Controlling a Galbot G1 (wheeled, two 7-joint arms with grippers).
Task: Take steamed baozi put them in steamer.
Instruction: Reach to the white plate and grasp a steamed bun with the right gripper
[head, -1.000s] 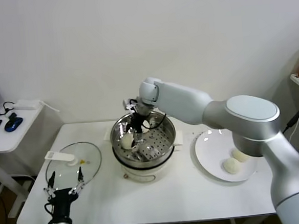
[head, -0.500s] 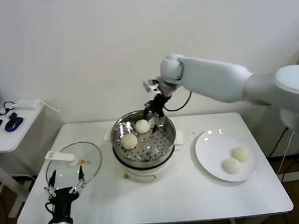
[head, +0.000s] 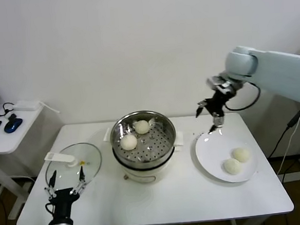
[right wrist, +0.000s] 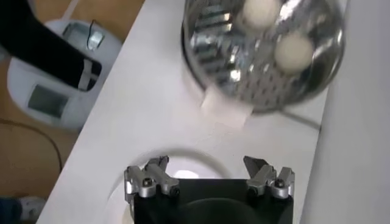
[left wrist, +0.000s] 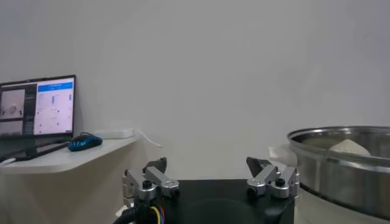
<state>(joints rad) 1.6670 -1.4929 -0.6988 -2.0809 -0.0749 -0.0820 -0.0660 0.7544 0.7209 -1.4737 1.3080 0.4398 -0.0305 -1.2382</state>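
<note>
Buns (head: pixel 236 160) on the plate (head: pixel 209 154) look soft and light; each wants a gentle pinch across its sides. Right gripper (head: pixel 210 118) hangs above the plate's far edge, jaws spread and empty; left gripper (head: pixel 65 181) waits near the plate's opposite table end, jaws apart.

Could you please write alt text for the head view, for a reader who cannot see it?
A white table holds a steel steamer with two buns inside and a plate with two more buns. The right pincer hangs open above the plate's far edge. The left pincer sits open near a glass lid.

Bright even light, glare on steamer (head: pixel 143 136), right wrist view blurred
</note>
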